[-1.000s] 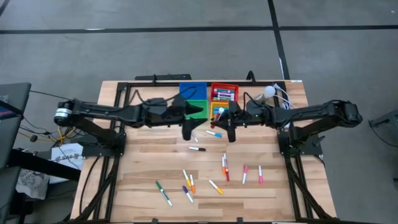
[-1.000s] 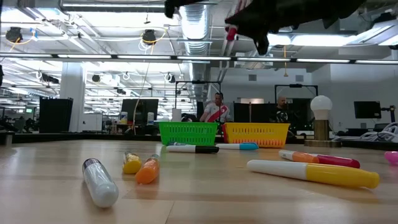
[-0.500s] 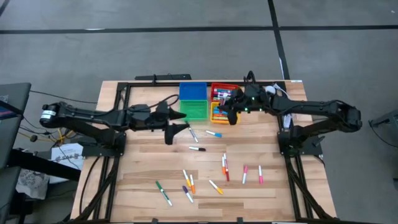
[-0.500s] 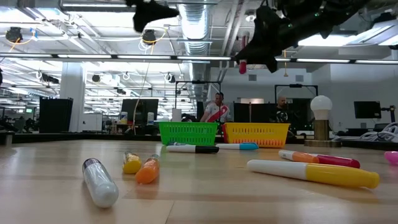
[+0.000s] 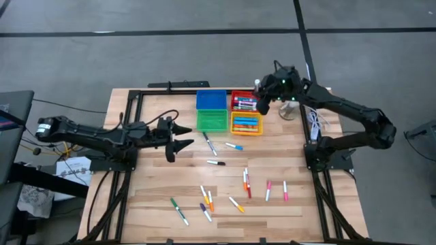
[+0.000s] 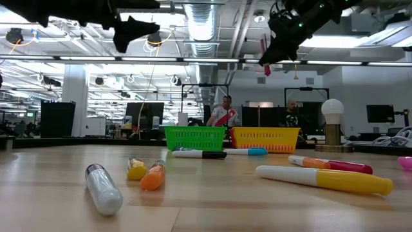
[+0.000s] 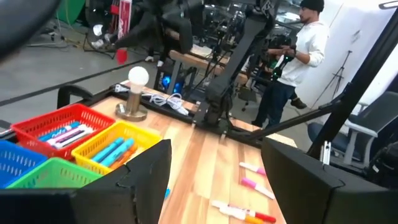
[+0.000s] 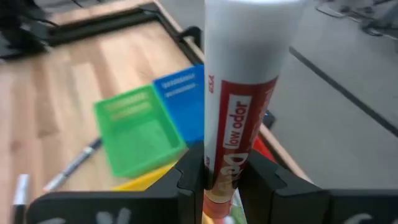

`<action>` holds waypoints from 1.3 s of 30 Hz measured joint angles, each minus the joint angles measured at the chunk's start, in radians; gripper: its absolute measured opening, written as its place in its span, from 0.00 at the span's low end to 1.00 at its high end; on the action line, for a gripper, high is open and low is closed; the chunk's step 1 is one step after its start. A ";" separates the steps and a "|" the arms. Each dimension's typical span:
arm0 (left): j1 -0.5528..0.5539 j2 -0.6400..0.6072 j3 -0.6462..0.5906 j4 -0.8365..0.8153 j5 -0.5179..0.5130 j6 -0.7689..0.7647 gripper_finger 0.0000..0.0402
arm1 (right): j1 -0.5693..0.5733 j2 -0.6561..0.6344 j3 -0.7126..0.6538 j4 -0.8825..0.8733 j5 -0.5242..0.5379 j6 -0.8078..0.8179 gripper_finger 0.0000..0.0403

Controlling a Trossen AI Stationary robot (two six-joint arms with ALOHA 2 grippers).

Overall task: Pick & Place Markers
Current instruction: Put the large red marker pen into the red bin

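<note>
My right gripper (image 5: 261,103) hangs over the red bin (image 5: 237,94) at the far side, shut on a white marker with a red label (image 8: 245,93). In the low view this marker (image 6: 264,57) shows high up. My left gripper (image 5: 178,141) stands open and empty above the table's left half, to the left of the green bin (image 5: 212,120); its fingers (image 7: 143,180) point level across the table. Several markers (image 5: 208,199) lie flat on the wood nearer the front, and a black-capped one (image 5: 215,162) and a blue-capped one (image 5: 234,145) lie near the bins. My right gripper pinches the marker's barrel (image 8: 214,171) between its two fingers (image 8: 189,180), at the lower end of the red label. The gripper slants down toward the table's left side, and the marker runs on past the fingertips. It is lifted clear, its reddish end (image 6: 267,71) lowest.
Blue (image 5: 211,100), green, red and yellow (image 5: 246,123) bins stand in a square at the far middle; the red and yellow ones hold markers. A globe lamp (image 5: 294,102) with cables stands to the right of the bins. People stand in the room beyond (image 6: 222,115).
My right gripper has carried the marker from in front of the yellow bin toward the far edge, over the red bin, keeping its height and tipping downward. My left gripper has drawn back from the bins toward the table's left edge and sunk, staying open.
</note>
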 joint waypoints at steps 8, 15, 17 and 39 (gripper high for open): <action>0.002 -0.075 -0.088 0.005 0.000 0.003 0.62 | -0.074 0.095 0.045 -0.067 -0.004 -0.111 0.15; 0.003 -0.138 -0.156 0.004 0.000 -0.027 0.62 | -0.072 0.308 0.190 -0.199 -0.003 -0.209 0.15; 0.003 -0.158 -0.175 0.002 0.002 -0.033 0.62 | -0.072 0.368 0.244 -0.243 0.002 -0.241 0.15; 0.009 -0.385 -0.320 -0.003 0.024 -0.051 0.62 | -0.061 0.775 0.574 -0.544 0.132 -0.390 0.16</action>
